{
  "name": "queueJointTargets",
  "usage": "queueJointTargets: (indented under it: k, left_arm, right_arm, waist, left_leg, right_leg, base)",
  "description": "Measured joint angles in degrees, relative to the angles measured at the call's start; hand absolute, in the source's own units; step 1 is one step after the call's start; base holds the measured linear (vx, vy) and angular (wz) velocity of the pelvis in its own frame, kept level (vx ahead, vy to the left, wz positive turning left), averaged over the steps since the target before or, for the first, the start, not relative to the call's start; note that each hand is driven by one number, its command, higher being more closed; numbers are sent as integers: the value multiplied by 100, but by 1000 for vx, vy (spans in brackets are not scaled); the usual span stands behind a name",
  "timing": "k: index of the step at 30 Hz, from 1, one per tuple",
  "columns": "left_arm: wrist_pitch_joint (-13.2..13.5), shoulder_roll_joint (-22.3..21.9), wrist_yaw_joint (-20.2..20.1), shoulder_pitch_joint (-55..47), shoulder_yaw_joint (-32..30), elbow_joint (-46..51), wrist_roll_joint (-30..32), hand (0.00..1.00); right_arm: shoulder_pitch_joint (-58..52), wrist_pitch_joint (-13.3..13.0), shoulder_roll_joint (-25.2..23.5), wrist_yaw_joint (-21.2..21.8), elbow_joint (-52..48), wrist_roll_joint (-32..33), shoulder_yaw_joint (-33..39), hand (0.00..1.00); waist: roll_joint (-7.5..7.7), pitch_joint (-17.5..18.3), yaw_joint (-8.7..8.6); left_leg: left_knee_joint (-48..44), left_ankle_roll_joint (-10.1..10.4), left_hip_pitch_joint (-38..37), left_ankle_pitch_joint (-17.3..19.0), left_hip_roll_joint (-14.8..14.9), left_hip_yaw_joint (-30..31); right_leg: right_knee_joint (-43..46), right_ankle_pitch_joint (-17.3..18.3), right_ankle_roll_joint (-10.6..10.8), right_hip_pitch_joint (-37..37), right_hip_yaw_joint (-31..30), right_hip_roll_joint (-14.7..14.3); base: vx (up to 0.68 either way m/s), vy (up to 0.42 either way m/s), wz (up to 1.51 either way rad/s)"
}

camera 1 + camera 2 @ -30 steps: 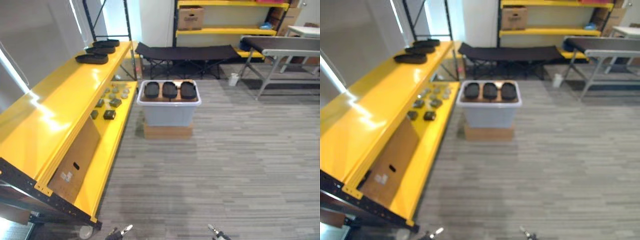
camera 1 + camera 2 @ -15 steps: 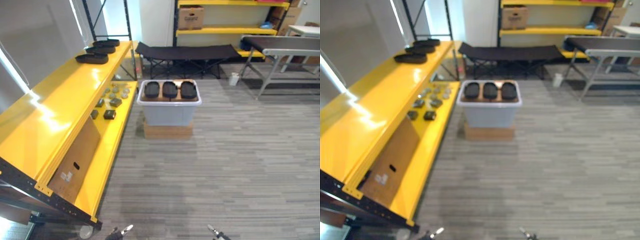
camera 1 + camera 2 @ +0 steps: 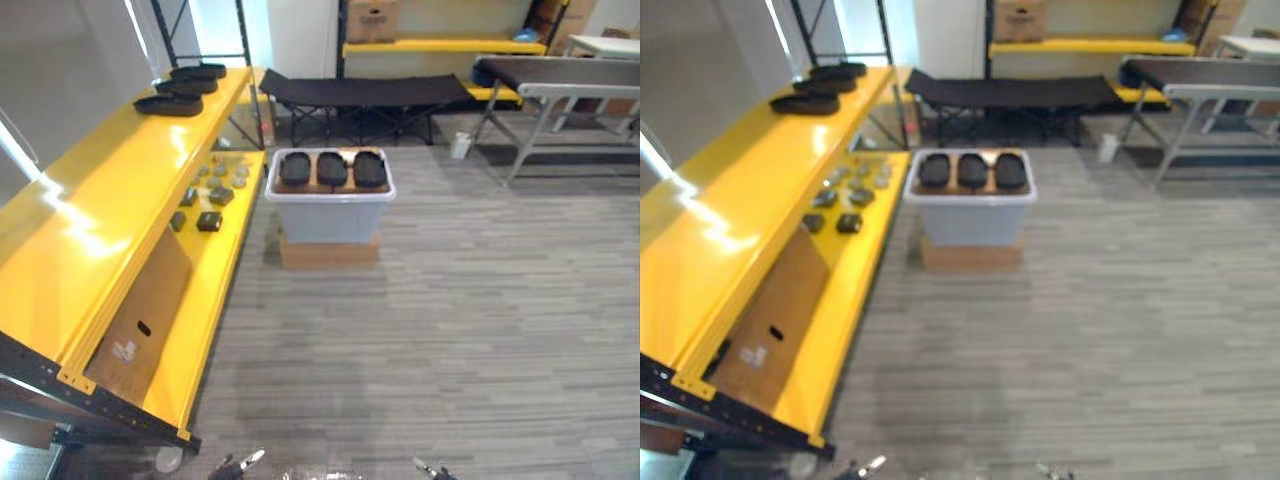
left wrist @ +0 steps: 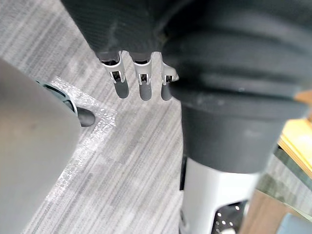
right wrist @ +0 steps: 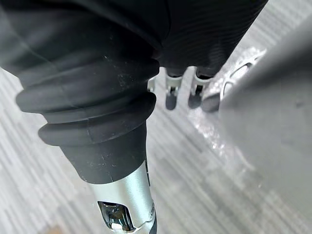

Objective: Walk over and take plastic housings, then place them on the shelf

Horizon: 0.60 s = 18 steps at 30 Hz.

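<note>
Three dark oval housings [image 3: 331, 168] lie in a row in the top of a pale bin [image 3: 330, 215]. The bin stands on a low brown box [image 3: 328, 252] on the floor, straight ahead and well apart from me. Judgement: these are moulded plastic shells, light and stiff, and smooth enough to slip. Best taken one at a time across the narrow width, thumb on one long edge and fingers on the other, without a hard squeeze. Three more housings [image 3: 168, 104] sit at the far end of the yellow shelf [image 3: 110, 200] on my left, whose lower level runs just beside the bin. My left hand [image 4: 142, 83] hangs low, fingers straight and pointing at the floor, holding nothing. My right hand [image 5: 171, 95] hangs likewise, fingers straight and empty. Judgement: the walk comes before any reach.
</note>
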<state>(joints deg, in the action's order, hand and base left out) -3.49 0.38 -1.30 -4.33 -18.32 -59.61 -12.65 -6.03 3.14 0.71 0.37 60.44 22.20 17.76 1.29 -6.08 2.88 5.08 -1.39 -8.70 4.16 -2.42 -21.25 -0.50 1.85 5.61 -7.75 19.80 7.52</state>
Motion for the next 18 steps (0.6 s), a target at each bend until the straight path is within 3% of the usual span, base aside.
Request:
queueJointTargets:
  k: [5,11,15,18]
  left_arm:
    - [57,190,16,331,570,-9,-6,0]
    - [93,179,87,518,985,0,-46,0]
    - [86,132,176,664,1091,2,-30,0]
    - [96,129,253,678,1240,3,-28,0]
  right_arm:
    - [309,-77,-60,-12,-22,182,-228,0]
    - [383,-201,-311,-28,-267,298,-289,0]
    - [414,-200,-367,-27,-341,299,-555,0]
    - [421,-199,-368,-38,-370,354,-683,0]
  waist:
    - [156,-195,68]
    - [179,-228,123]
    - [215,-301,175]
    - [215,-300,174]
  left_leg:
    - [-32,24,98,9,45,-57]
    - [-37,22,67,40,51,27]
    - [-698,-36,315,414,111,46]
    - [-873,-52,417,463,87,49]
  right_leg:
    - [37,10,-22,150,-93,-50]
    - [223,8,-24,167,-90,-17]
    - [388,20,-36,200,-91,61]
    - [481,37,-61,271,-90,108]
  base:
    - [24,-16,-7]
    - [17,10,7]
    - [2,25,4]
    - [-18,25,2]
